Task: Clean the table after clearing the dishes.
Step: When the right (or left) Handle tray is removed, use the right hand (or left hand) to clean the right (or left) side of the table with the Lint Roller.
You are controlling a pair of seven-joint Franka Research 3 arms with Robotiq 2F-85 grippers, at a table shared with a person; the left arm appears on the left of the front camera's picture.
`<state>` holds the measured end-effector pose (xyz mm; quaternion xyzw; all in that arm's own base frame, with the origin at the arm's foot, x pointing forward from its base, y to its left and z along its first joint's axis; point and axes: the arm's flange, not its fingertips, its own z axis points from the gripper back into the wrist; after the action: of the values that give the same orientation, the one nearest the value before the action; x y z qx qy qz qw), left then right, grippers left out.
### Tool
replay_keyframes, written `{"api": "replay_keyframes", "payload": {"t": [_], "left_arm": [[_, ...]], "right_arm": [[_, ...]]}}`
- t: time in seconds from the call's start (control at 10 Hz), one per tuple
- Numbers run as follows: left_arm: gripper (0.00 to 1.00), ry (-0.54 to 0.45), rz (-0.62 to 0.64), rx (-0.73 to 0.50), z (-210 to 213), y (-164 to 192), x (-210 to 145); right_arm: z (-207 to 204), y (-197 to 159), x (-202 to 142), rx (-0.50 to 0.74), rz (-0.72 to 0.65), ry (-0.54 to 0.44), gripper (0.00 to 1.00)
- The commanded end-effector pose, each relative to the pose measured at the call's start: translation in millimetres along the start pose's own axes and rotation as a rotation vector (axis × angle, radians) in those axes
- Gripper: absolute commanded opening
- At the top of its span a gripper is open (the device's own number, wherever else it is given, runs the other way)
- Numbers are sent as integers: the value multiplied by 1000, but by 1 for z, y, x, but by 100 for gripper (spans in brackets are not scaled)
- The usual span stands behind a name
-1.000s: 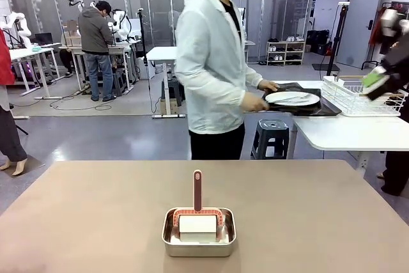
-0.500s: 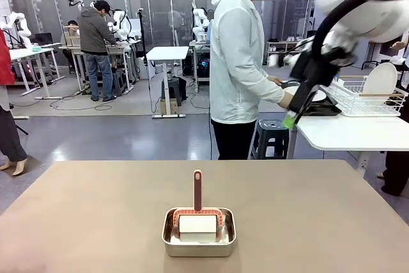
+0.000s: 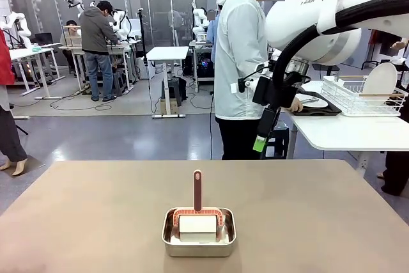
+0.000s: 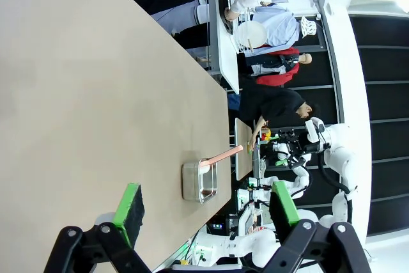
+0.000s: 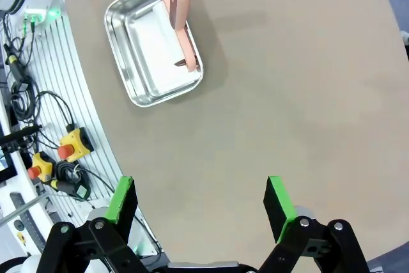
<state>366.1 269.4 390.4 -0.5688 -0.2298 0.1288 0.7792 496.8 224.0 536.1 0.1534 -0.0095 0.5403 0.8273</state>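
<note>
A small shiny steel pan (image 3: 199, 240) sits on the wide taupe-brown tabletop (image 3: 83, 215), near the robot's edge and about centred. Inside it lies a white block (image 3: 197, 224) under a salmon-pink tool whose handle (image 3: 197, 190) stands upright above the pan.

Beyond the tabletop's far right corner, on a white side table (image 3: 348, 133), a white plate (image 3: 313, 101) lies on a dark tray (image 3: 321, 110). Next to it is a white wire rack (image 3: 354, 99) with another white plate (image 3: 380, 80) standing on edge in it. A person in a pale hooded jacket (image 3: 239, 55) stands at that side table with a hand at the tray.

In the right wrist view, the right arm's fingers (image 5: 121, 200) are spread wide with nothing between them but bare tabletop. The pan is ahead of them and off to one side, well apart from both pads.

In the left wrist view, which is rolled sideways, the left arm's fingers (image 4: 131, 206) are also spread wide and empty. The pan lies farther off, in line with the gap between them.

In the front view, the white right arm (image 3: 319, 20) sweeps in high from the upper right. Its wrist bends down, so its fingers hang well above the tabletop's far side.
</note>
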Motion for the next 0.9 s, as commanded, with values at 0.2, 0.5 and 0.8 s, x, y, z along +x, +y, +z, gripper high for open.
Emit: {"api": "replay_keyframes", "payload": {"t": [0.2, 0.5, 0.8], "left_arm": [[100, -1, 11, -1, 2, -5, -1], [100, -1, 11, -1, 2, -5, -1], [100, -1, 11, -1, 2, -5, -1]], "right_arm": [[7, -3, -4, 7, -10, 0, 100], [-5, -1, 22, -71, 142, 32, 100], [-48, -4, 85, -21, 372, 67, 100]]}}
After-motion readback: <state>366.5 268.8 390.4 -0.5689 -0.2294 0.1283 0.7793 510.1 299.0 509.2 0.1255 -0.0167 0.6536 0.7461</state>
